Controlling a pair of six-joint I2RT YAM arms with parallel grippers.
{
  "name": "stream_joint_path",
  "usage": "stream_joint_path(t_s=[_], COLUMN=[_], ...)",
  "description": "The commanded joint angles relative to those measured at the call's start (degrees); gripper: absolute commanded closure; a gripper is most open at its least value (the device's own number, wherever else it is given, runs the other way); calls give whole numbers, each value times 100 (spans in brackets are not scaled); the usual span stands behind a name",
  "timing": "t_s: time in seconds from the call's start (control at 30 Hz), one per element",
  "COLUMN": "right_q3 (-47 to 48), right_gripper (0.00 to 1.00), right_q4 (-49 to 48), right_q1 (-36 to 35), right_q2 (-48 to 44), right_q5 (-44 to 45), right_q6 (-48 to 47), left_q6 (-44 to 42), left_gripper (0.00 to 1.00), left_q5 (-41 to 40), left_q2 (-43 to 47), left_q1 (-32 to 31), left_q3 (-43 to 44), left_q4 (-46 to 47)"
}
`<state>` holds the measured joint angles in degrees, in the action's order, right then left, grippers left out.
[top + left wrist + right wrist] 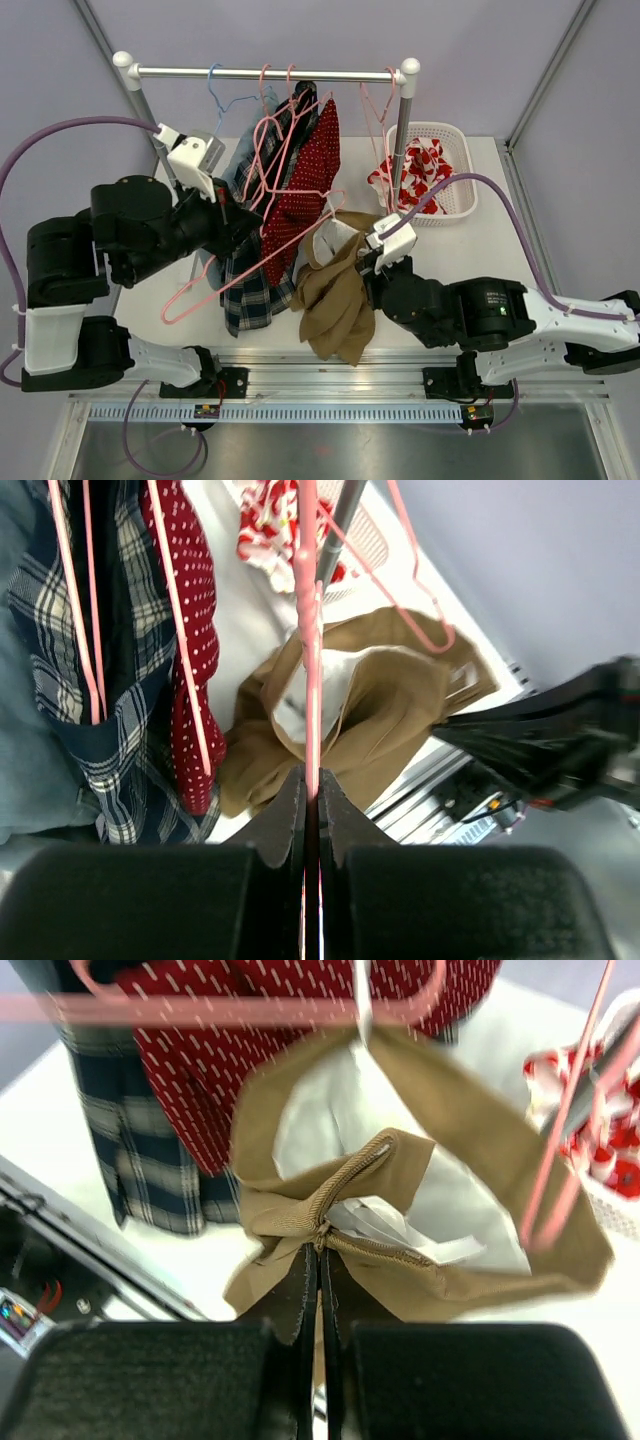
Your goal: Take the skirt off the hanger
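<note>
Skirt (480, 1210) first: where does it sit against the right gripper (320, 1255)?

Right at the fingertips. The jaws are pressed together on a bunched fold of its tan waistband. The rest of the cloth spreads just beyond and above them, white lining showing.

And the hanger (310, 630)?

The left gripper (311, 780) has it. Its jaws are closed to a sliver on the pink bar, which runs straight out ahead of the fingertips. The skirt lies below and beyond that bar.

Is the skirt free of it?

I judge not quite. From the right wrist, a thin white loop (362, 1005) rises from the waistband to the pink bar above the gripper. It looks caught there, though blur keeps me from being sure.

Why one arm on each?

So they can pull apart, I think: one steadies the hanger, the other draws the waistband off.

Any risk?

The red dotted garment (305, 170) and the plaid garment (250, 285) hang just beside the left gripper; a wide swing could drag them.
</note>
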<state>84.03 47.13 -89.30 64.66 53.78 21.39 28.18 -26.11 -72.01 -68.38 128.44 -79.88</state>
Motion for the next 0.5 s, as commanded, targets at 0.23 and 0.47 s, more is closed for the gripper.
stream_joint_path(t_s=[0.23,0.47], right_q3=[-1195,-643], right_gripper=[100,100], right_q4=[1210,1070], right_q1=[9,9], right_q2=[-1333,-1176], right_q5=[159,256], right_q6=[2132,1738], left_q6=[-463,766], left_gripper=[100,100], left_q5=[1220,347], left_q2=[-129,-271], left_q1=[-26,-61], left_q3=[611,-808], left_q4=[1484,-158])
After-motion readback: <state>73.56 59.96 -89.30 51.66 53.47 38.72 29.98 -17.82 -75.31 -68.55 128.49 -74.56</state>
